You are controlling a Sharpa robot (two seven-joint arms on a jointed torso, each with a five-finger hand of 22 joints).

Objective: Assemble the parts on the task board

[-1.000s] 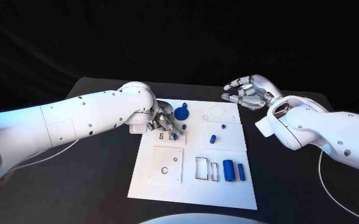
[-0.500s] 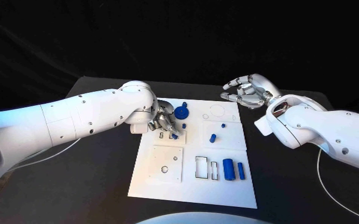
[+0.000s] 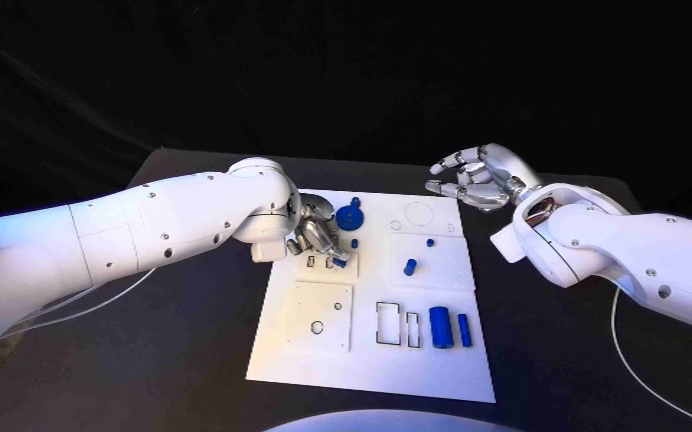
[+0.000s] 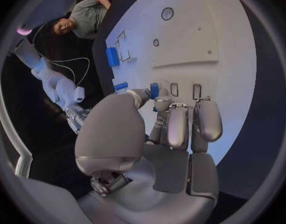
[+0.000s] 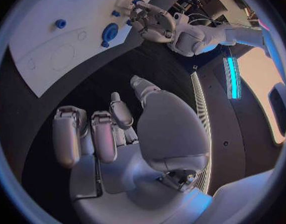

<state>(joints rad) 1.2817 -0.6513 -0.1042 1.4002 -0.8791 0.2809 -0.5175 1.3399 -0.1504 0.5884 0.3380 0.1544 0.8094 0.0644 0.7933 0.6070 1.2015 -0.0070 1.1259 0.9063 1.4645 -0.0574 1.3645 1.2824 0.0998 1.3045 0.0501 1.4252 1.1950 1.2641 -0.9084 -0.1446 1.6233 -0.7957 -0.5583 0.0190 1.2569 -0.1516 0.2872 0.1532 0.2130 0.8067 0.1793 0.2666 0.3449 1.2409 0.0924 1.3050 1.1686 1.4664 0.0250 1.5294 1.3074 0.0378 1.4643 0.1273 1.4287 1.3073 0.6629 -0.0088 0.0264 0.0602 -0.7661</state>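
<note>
Head view: the left hand point(image 3: 320, 235) hovers fingers-down over the task board point(image 3: 433, 352) near its far left corner, beside a round blue part point(image 3: 351, 217); the right hand point(image 3: 476, 180) hovers off the board's far right corner, fingers curled, holding nothing. Left wrist view: fingertips point(image 4: 154, 92) pinch a small blue part point(image 4: 154, 90) above the board. Right wrist view: curled fingers point(image 5: 93, 134) hang over black table point(image 5: 118, 74).

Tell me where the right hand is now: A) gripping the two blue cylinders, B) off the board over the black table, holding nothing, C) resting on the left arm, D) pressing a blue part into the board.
B: the right hand hangs beyond the task board over the black table, its fingers curled around nothing.
</note>
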